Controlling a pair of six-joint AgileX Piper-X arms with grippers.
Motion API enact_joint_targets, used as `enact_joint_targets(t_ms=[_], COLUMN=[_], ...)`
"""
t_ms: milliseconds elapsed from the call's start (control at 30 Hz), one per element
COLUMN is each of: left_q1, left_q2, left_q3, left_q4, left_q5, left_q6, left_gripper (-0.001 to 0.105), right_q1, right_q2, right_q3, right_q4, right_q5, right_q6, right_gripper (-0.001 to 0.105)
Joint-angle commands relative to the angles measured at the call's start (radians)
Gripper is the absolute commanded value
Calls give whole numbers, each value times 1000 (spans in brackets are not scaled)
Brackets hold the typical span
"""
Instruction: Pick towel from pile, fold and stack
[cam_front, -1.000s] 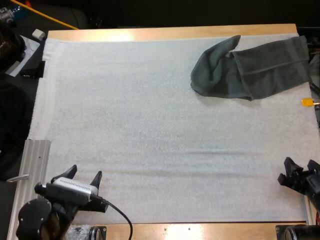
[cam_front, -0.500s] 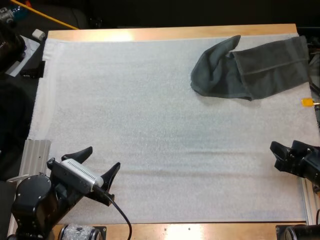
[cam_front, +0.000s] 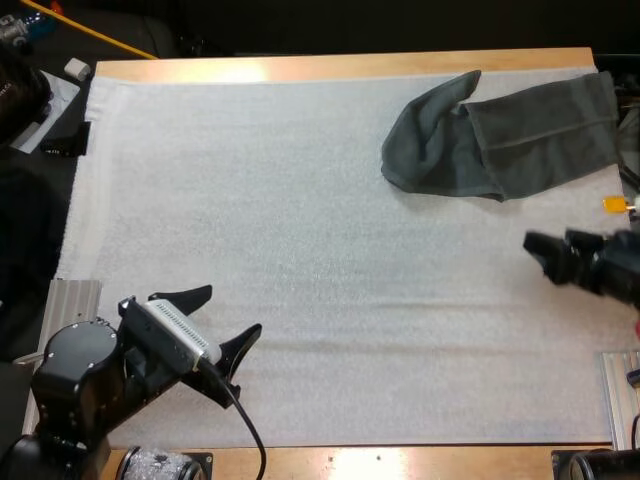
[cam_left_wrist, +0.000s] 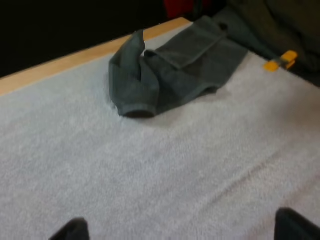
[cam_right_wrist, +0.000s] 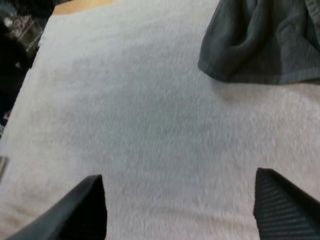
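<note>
Two grippers had left the near edge of the white mat (cam_front: 300, 200) over the last second and were heading out across it. The left gripper (cam_front: 235, 310) had swung forward and toward the centre, its fingers spread wide and clear of anything, but it was well apart from the work. The right gripper (cam_front: 548, 248) had travelled farther up the right side, its fingers also standing apart and holding nothing, and it was now near the towel (cam_front: 500, 140) without touching it. The dark grey-green towel lay crumpled at the mat's far right, one end bunched into a rounded hump and the other lying flatter, untouched by either arm. I judged the pick not yet begun: this was the approach, and the right arm looked better placed to reach the cloth first.
</note>
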Motion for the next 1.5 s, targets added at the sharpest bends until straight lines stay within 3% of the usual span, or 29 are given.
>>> enact_joint_targets(t_ms=[0,167,267,567,833,1067,1467], left_q1=[-10,-12,-10,-13,-14,-11,-13], left_q2=[10,21,19,19,21,18,25], left_q3=[-12,-13,-10,-9,-10,-12,-11], left_q4=[-14,-16,-18,-17,-17,-21,-27], left_q5=[7,8,11,11,14,8,40], left_q6=[-11,-13,-2,-9,-16,-19,-29], left_gripper=[71,71,71,71,71,71,71], right_q1=[14,130,129,261,288,287,281], right_q2=[89,283,296,591,814,934,1210], right_q3=[-9,-10,-14,-13,-31,-81,-281], right_q4=[-117,-322,-300,-535,-714,-756,-793], right_q5=[-5,100,102,242,299,319,343], right_q6=[41,161,154,346,515,569,639], right_gripper=[61,61,61,61,61,61,59])
